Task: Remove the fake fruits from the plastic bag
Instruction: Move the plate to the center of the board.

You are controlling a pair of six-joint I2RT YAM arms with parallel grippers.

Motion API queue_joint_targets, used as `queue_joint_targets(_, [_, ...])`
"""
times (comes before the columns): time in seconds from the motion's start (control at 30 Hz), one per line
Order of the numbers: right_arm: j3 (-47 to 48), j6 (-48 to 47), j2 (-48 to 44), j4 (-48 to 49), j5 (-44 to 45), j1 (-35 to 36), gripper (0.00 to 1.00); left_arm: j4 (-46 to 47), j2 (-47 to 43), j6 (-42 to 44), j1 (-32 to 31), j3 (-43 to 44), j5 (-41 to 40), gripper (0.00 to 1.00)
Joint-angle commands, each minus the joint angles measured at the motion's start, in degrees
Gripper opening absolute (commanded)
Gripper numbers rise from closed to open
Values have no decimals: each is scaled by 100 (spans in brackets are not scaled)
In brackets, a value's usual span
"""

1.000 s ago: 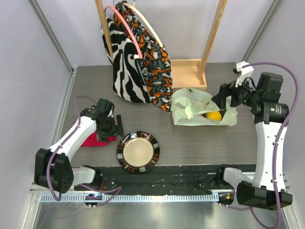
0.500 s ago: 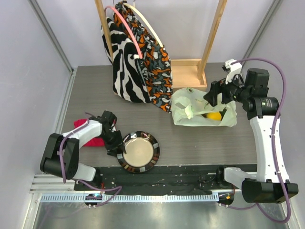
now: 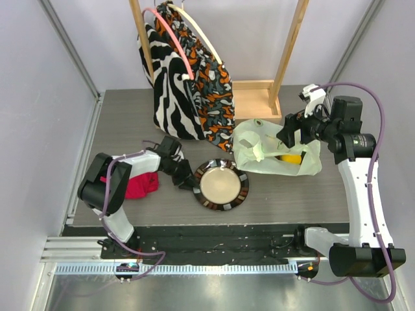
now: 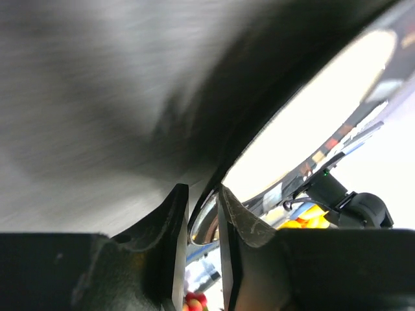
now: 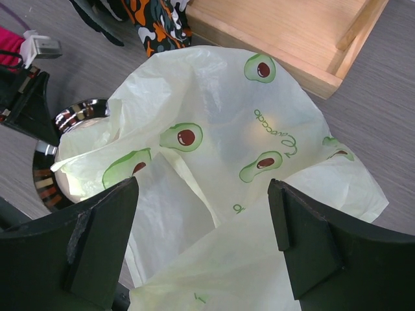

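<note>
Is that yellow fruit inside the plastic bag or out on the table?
Inside. The yellow fruit sits within the plastic bag, its pale film folded around it.

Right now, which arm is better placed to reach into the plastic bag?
Right. The right tool, open, hangs above the plastic bag near the yellow fruit; the left tool grips the plate rim.

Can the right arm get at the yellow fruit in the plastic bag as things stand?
Probably not directly. The right gripper hangs open over the plastic bag, but its wrist view shows only film, no opening; the yellow fruit sits underneath, so it likely must find the mouth first.
</note>
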Motion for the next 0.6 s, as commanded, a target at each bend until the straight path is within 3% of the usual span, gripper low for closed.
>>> queue_joint_targets(0.0, [-13,-168,-239,86,77,31,89,455,191,-192,-433,451,52,23])
queue_joint_targets(0.03, [-22,-160,-257,95,95,31,89,376,165,-131,-503,425,25,19])
queue_joint_targets(0.07, [-22,-159,-266,95,130,31,89,376,148,-78,-512,373,16,4])
queue_joint_targets(0.1, [-48,-151,-275,95,165,31,89,350,113,-25,-521,268,-27,0])
queue_joint_targets(0.33, [-109,-168,-485,-63,490,31,89,156,-239,502,-635,20,-63,0])
queue_joint_targets(0.37, [-162,-203,-503,-63,526,31,89,139,-309,642,-688,21,-89,3])
queue_joint_targets(0.4, [-188,-212,-547,-81,552,31,89,77,-336,704,-732,29,-176,13])
queue_joint_targets(0.43, [-215,-221,-574,-81,587,31,89,33,-371,757,-793,38,-238,41])
queue_joint_targets(0.47, [-241,-230,-609,-90,587,31,89,-28,-484,862,-802,56,-308,53])
queue_joint_targets(0.53, [-233,-186,-618,-107,614,31,89,-317,-625,1064,-802,126,-467,68])
queue_joint_targets(0.57, [-154,-160,-635,-142,631,31,89,-467,-713,1361,-794,239,-528,71])
